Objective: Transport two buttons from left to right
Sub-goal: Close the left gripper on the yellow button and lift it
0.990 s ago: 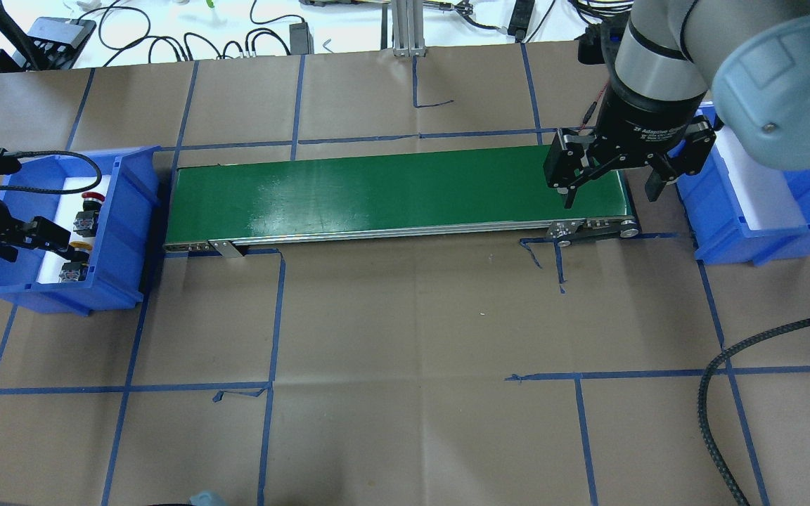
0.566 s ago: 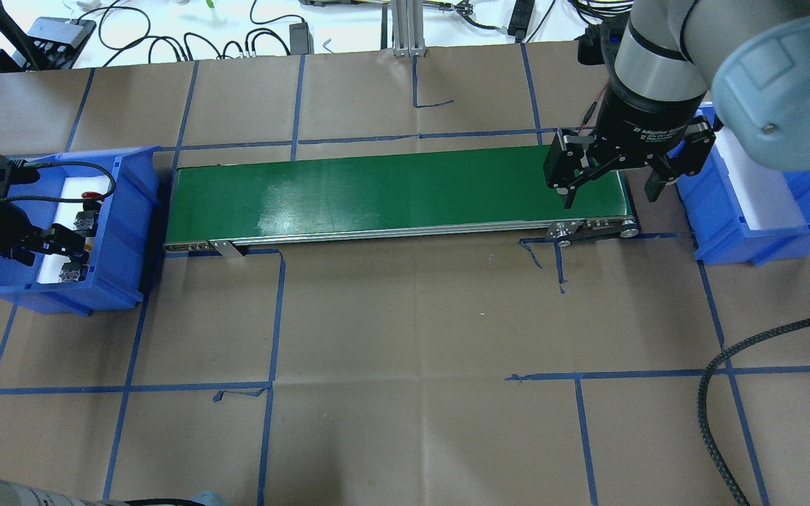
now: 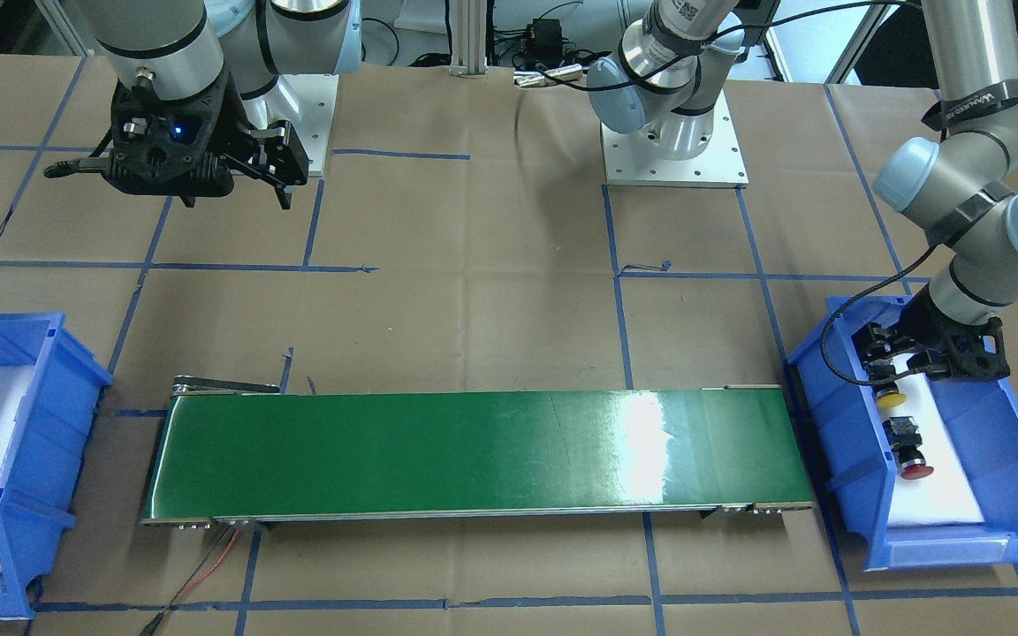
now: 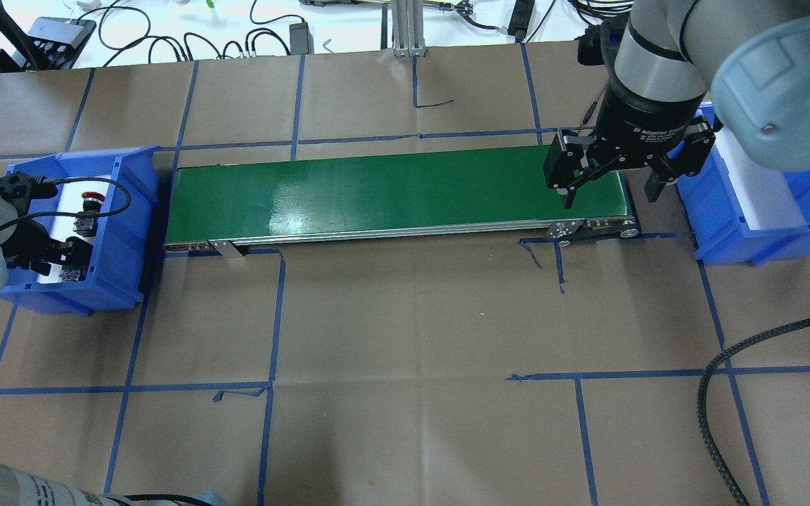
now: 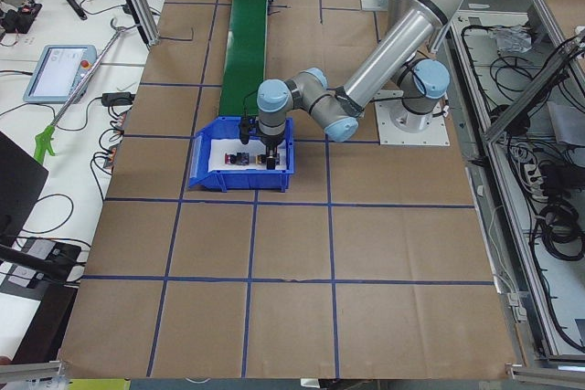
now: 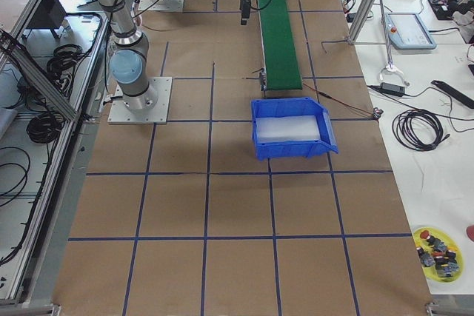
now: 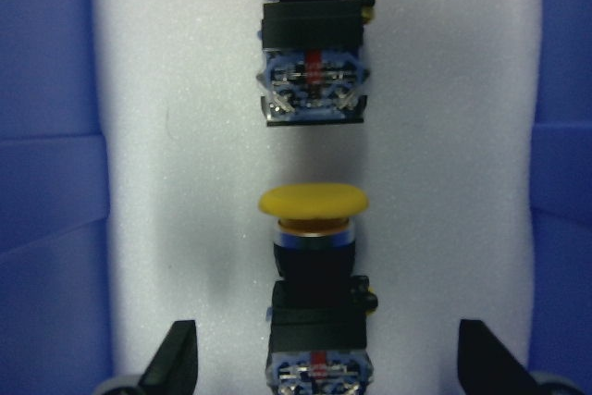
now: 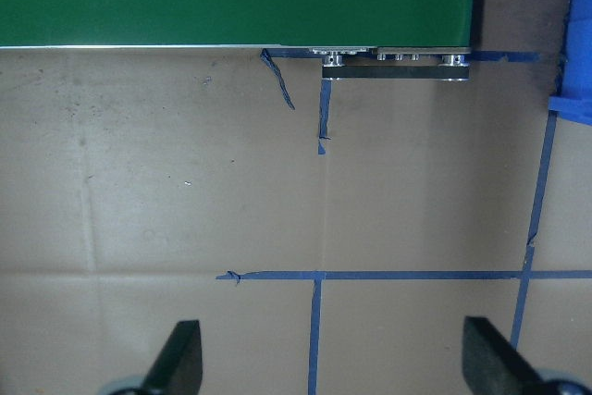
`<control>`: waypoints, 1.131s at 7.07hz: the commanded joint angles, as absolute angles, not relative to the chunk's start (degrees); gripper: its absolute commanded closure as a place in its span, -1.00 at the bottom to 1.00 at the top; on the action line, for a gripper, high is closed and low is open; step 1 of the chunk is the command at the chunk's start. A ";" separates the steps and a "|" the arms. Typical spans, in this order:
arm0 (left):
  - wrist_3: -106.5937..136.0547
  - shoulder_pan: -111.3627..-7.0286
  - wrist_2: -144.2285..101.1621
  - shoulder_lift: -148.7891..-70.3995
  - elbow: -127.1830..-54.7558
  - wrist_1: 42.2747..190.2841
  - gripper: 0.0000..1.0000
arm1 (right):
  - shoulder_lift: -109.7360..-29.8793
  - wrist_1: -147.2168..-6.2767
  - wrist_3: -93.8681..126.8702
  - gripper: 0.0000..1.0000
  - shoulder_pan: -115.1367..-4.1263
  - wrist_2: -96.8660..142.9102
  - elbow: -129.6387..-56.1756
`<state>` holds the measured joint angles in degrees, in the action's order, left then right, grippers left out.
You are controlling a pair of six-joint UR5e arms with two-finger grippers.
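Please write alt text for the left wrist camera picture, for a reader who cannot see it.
A yellow button lies on white foam between the fingers of the open left gripper. A second button lies in line beyond it, and blue bin walls flank the foam.

Your left gripper (image 3: 929,364) sits low in the blue bin (image 3: 1014,446) right of the green conveyor belt (image 3: 474,455), over the yellow button (image 3: 892,398); the red button (image 3: 911,455) lies just nearer.
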<state>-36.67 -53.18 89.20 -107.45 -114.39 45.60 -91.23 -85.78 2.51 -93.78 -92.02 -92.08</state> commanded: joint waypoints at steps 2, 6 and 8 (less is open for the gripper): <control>-36.65 -53.09 89.21 -108.28 -114.52 45.18 -0.67 | -91.23 -85.43 2.55 -1.00 -93.78 -92.02 -92.20; -35.42 -53.09 89.74 -107.76 -113.56 45.35 0.70 | -91.23 -85.43 2.55 -1.00 -93.78 -92.02 -92.20; -34.72 -53.78 89.39 -106.27 -111.64 46.14 0.79 | -91.23 -85.43 2.55 -1.00 -93.78 -91.93 -92.20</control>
